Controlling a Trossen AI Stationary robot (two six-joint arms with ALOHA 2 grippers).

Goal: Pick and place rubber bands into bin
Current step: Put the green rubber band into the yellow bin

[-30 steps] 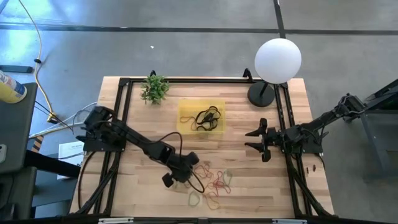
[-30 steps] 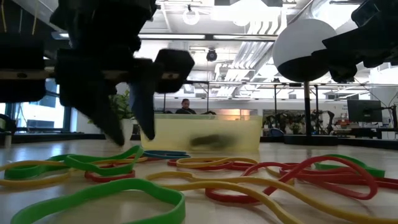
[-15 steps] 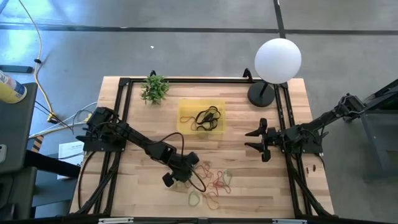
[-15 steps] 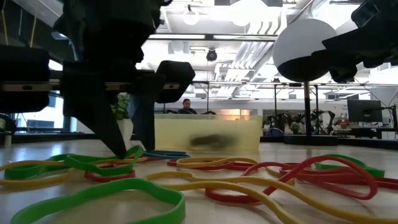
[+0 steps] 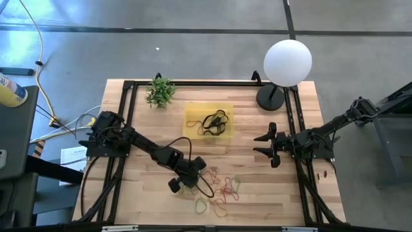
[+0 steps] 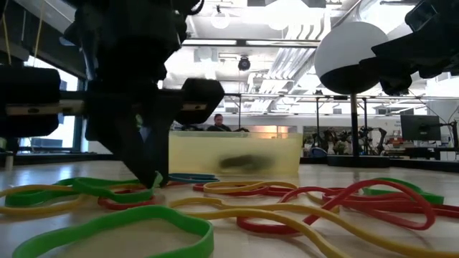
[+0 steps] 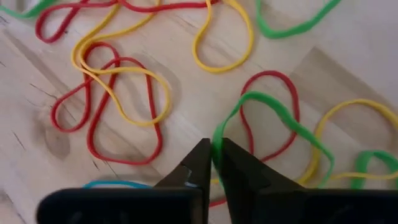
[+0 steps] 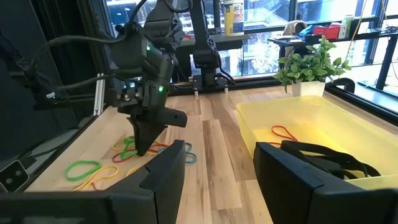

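Note:
Red, yellow, green and orange rubber bands [image 5: 222,189] lie loose on the wooden table near its near edge, and they fill the left wrist view. My left gripper [image 5: 191,177] stands over their left side, shut on a green rubber band [image 7: 281,116]. The yellow translucent bin [image 5: 208,121] sits beyond them toward the far edge, with black bands [image 5: 215,121] and a red one [image 8: 284,132] inside. My right gripper [image 5: 267,145] hangs open at the table's right side, clear of everything. My left gripper [image 7: 214,148] pinches the green rubber band at one end of its loop [image 7: 217,138] between its two fingertips. The fingers come from above, pointing down, with the tips at table level [image 6: 154,179]. The rest of the band lies slack on the table.
A small green plant [image 5: 159,91] stands at the far left and a white globe lamp [image 5: 288,62] at the far right. Black frame rails [image 5: 124,122] run along the table's sides. A blue band [image 7: 118,184] lies beside the left gripper. A person [image 6: 213,123] sits far behind the table.
My left gripper has come down onto the left side of the band pile, and its fingers have gone from partly open to shut on the green band. The bands and the right arm have stayed where they were.

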